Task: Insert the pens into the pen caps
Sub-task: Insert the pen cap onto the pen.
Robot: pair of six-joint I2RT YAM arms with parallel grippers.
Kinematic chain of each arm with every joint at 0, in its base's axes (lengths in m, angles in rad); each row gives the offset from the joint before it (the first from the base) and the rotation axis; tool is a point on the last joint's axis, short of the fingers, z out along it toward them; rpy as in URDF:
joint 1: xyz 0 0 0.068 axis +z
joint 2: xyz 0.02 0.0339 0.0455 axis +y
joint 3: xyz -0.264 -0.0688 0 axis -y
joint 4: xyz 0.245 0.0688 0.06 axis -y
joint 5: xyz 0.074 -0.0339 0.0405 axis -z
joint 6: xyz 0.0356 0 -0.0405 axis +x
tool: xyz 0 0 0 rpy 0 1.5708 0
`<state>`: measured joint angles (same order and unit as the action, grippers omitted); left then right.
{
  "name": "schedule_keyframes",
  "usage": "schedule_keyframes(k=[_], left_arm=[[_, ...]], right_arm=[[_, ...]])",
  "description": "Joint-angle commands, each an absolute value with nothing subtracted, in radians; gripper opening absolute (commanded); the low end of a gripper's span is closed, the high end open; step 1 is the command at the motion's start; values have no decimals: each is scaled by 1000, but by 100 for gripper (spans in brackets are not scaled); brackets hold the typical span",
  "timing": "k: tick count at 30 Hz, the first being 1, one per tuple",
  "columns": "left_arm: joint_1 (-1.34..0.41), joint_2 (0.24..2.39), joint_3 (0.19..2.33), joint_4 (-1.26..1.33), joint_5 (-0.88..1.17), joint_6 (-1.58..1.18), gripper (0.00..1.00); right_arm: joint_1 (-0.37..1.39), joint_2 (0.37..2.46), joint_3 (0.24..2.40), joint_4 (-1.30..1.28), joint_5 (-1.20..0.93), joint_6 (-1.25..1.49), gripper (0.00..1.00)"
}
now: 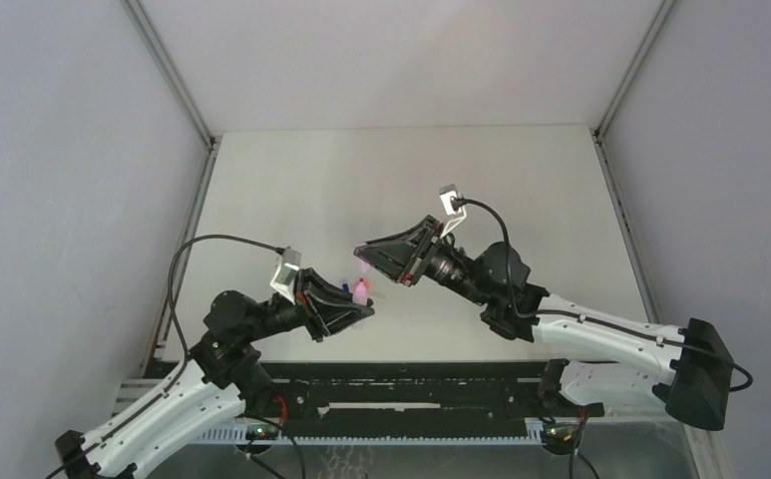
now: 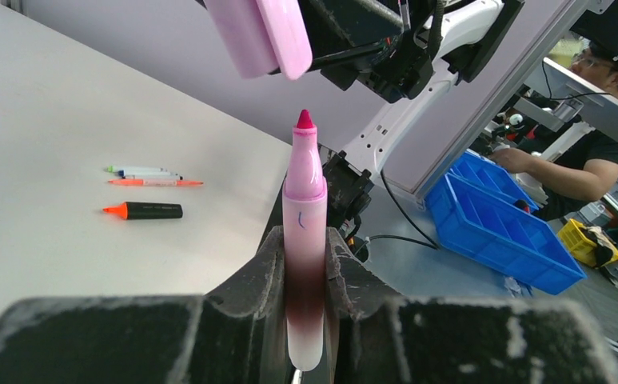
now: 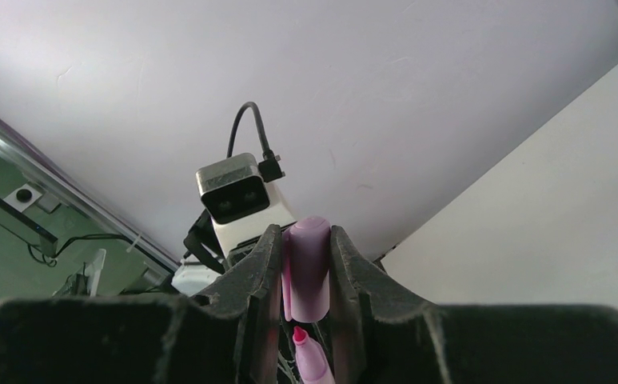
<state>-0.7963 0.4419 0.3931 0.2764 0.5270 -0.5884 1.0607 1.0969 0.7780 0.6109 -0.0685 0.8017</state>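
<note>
Above the near middle of the table, the two arms meet tip to tip.

- left gripper: jaws pinch the lilac-pink highlighter by its lower barrel. The fingers press on both sides. The pen stands upright in the left wrist view, uncapped, with its magenta tip pointing at the other arm. There is a small blue ink mark on the barrel just above the grip.
- right gripper: jaws pinch the lilac cap, which sits lengthwise between the fingers.
- Alignment: the cap hangs just above the tip, offset a little to the left in the left wrist view. There is a visible gap, so they are not touching. In the right wrist view the tip sits just under the cap, between the right fingers.
- Also on the table, well away from the grippers: a black orange-tipped highlighter lying flat and uncapped. Just beyond it lie a thin orange-red pen and a pale pen, side by side and roughly parallel. I can't tell whether a third thin pen lies between them.
- Off the table: blue bins and a seated person in the background.
</note>
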Motion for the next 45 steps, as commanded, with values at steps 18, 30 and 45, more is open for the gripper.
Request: schedule_keyframes(k=[18, 30, 45], left_arm=[[-802, 433, 461, 385, 544, -626, 0], [-802, 429, 462, 464, 544, -662, 0], [-802, 455, 512, 582, 593, -706, 0]], right_arm=[[1091, 1104, 761, 712, -136, 830, 0], [1103, 1126, 734, 802, -201, 850, 0], [1148, 1137, 682, 891, -260, 773, 0]])
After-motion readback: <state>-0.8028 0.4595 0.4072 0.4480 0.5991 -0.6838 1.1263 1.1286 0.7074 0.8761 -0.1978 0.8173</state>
